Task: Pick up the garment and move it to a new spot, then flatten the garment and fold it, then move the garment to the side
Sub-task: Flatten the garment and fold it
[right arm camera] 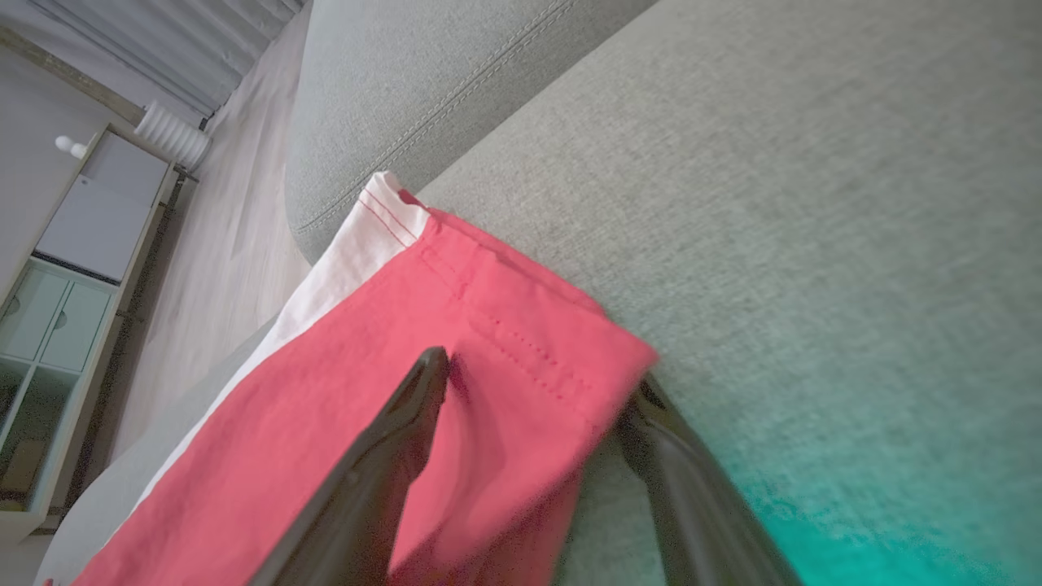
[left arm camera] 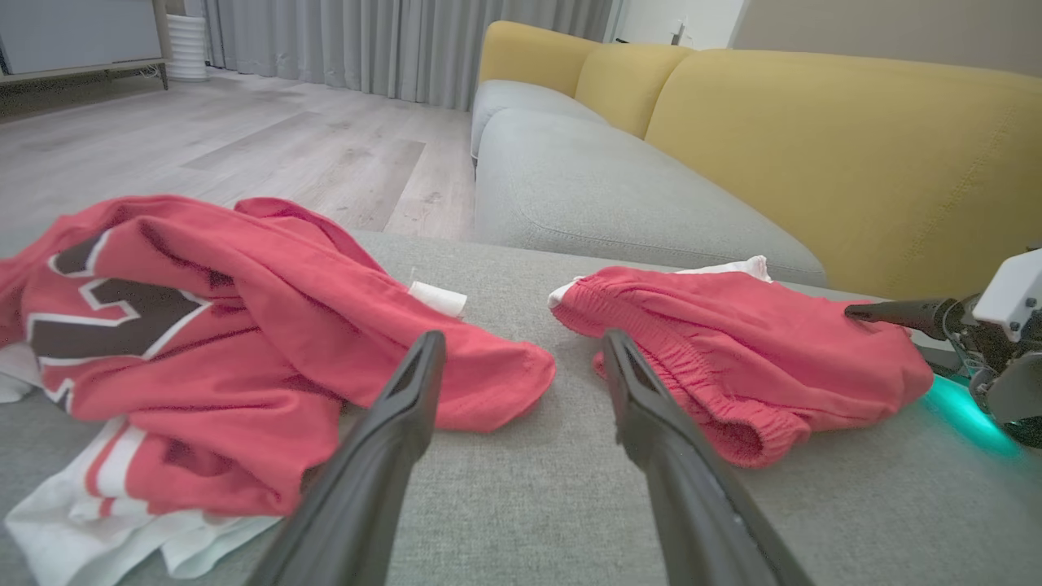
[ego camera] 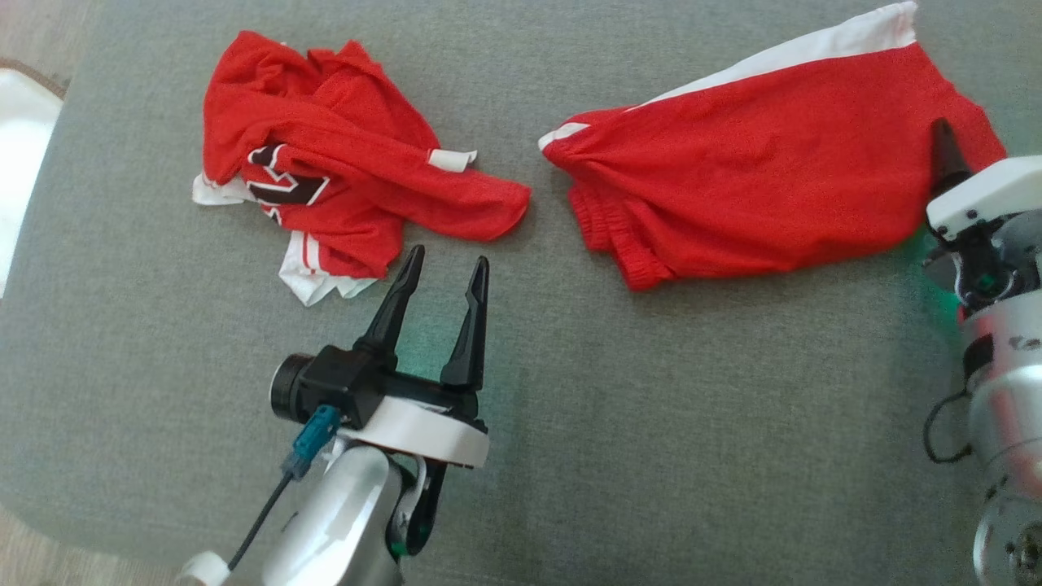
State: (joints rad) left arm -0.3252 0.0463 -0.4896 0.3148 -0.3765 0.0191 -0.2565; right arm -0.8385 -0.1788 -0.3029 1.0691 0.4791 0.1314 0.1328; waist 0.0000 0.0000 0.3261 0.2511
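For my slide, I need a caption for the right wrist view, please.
Open right tool at the hemmed corner of red, white-striped shorts on a grey cushion.

Head camera's looking down; left wrist's skimming low, sharing jersey (ego camera: 342, 163) and shorts (ego camera: 773, 179); right wrist's hugging the shorts close.

The left gripper (ego camera: 449, 255) sat toward 7 o'clock in the head view. Its two dark fingers (ego camera: 392, 308) pointed between 12 and 1 o'clock, and the jaws were spread wide. A white wrist ring (ego camera: 431, 433) sat below them, and the silver forearm (ego camera: 350, 505) ran down to 7 o'clock. The right gripper (right arm camera: 537, 374) stood at 3 o'clock with its jaws also wide apart, one finger (ego camera: 944, 150) pointing to 12 o'clock. Its white wrist block (ego camera: 989, 191) and silver arm (ego camera: 1005, 382) dropped toward 5 o'clock.
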